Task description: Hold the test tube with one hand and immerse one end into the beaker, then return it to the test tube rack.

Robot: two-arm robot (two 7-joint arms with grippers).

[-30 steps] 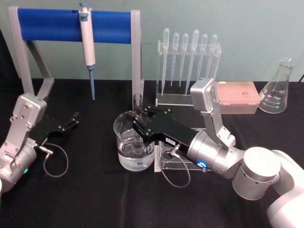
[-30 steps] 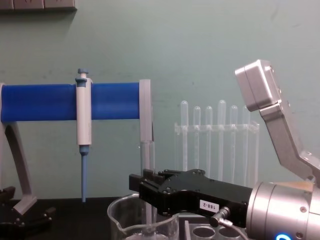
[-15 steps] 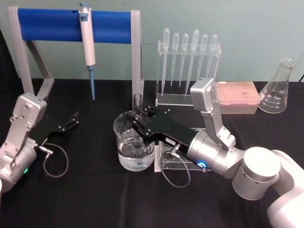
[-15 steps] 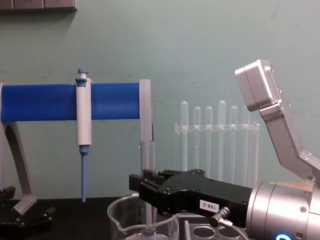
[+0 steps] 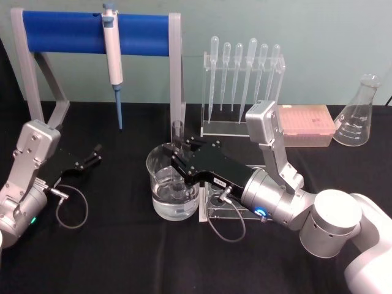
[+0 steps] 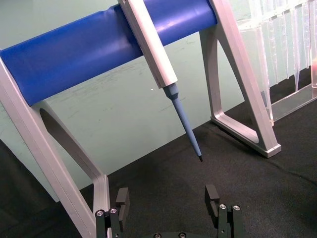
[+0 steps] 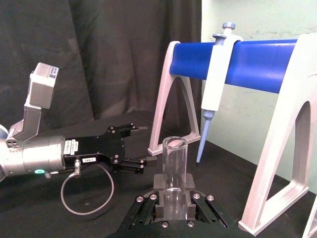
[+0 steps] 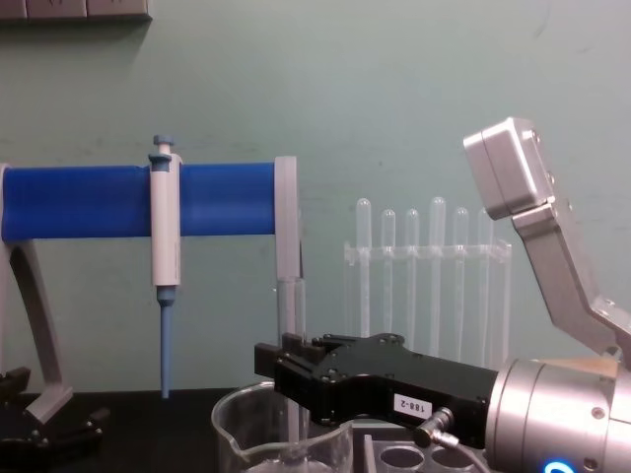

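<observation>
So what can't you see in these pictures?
The test tube's bottom end: in the head view the right gripper, shut on it, covers its middle and the beaker's water blurs the rest; the chest view's bottom edge cuts it off.
The rack's holes: mostly under the right arm in the head view.
The flask's markings, head view: too small to read.
The open left gripper's base, left wrist view: cut by the bottom edge.

Clear test tube (image 5: 178, 133) stands upright, clamped in the right end effector (image 5: 179, 160), bottom end dipped into the water-holding glass beaker (image 5: 154, 179).
</observation>
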